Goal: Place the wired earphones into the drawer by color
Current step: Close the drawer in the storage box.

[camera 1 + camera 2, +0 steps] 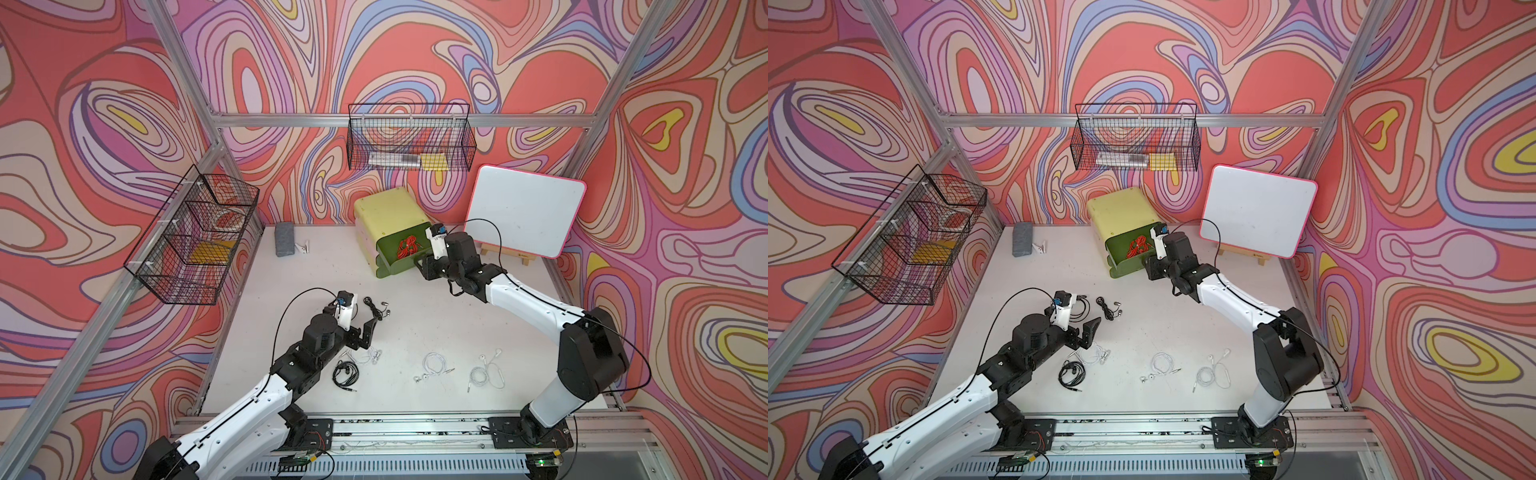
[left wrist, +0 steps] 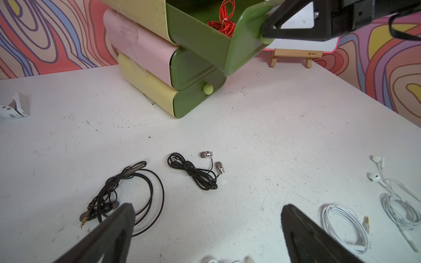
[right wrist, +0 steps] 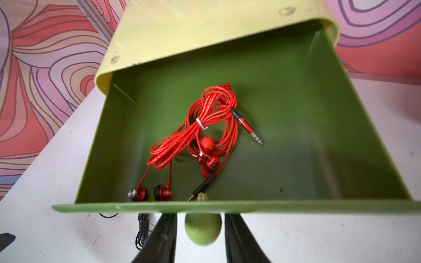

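Two sets of red earphones (image 3: 205, 136), thin glossy cable in loose coils with rounded metallic buds, are seen lying inside the pulled-out top drawer (image 3: 296, 102) of smooth green plastic, under the pale yellow shell of the cabinet (image 1: 390, 208). The right jaws are set narrow on both sides of the round green knob (image 3: 202, 227) of this drawer, but whether it is really pressed cannot be told. The left jaws are opened wide above the scuffed white desk (image 1: 415, 299), where black earphones (image 2: 193, 173) with braided cable and white earphones (image 1: 434, 365) in smooth coils are scattered.
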Controlling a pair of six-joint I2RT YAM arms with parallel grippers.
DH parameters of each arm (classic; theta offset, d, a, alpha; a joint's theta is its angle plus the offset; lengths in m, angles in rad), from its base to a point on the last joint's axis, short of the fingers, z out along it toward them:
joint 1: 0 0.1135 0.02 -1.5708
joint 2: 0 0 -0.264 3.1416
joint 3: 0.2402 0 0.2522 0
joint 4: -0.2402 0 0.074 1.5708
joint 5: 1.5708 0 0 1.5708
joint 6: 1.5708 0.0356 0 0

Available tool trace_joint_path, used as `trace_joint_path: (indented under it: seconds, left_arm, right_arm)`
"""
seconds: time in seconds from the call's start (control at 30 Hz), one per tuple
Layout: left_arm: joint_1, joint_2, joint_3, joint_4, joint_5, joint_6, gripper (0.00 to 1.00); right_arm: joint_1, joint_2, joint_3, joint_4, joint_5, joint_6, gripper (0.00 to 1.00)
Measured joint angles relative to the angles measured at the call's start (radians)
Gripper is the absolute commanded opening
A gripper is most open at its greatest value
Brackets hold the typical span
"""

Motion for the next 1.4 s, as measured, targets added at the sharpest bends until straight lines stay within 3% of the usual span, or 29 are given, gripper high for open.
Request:
trace_joint_path:
  seconds: [1.4]
  left_arm:
    - [0.000,-0.009,0.000,0.000,0.000,0.000,0.99]
  right_arm:
    - [0.000,0.224,0.220,0.067,0.027,0.032,0.40]
